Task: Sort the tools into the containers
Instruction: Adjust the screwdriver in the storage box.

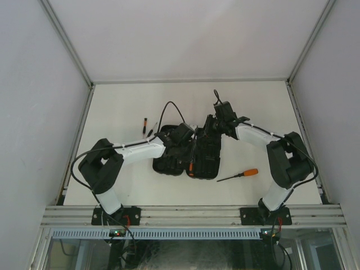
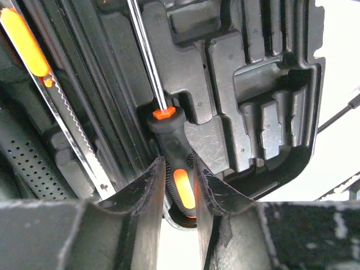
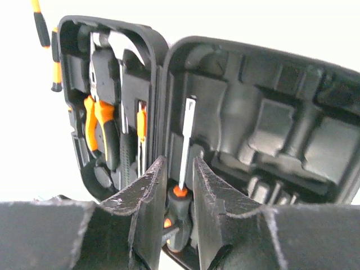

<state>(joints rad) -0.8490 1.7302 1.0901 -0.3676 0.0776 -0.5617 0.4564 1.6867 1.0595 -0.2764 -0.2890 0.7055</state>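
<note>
Tool case (image 1: 188, 160) lies open mid-bench. My left hand (image 2: 179, 163) straddles the black-and-orange handle of a screwdriver (image 2: 169, 126). It lies in the emptier half beside the hinge, with the shaft pointing away from the hand. My right hand (image 3: 179, 160) is over the same screwdriver (image 3: 180, 216), fingers narrowly parted; I cannot tell whether they touch it. Pliers (image 3: 98, 126) sit in the other half. Orange-handled screwdriver (image 1: 241, 174) lies loose toward the bench's right edge.

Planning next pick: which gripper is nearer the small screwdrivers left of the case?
Left. Left gripper is over the case, reaching in from the small screwdrivers' side; right gripper reaches in from the other side.
</note>
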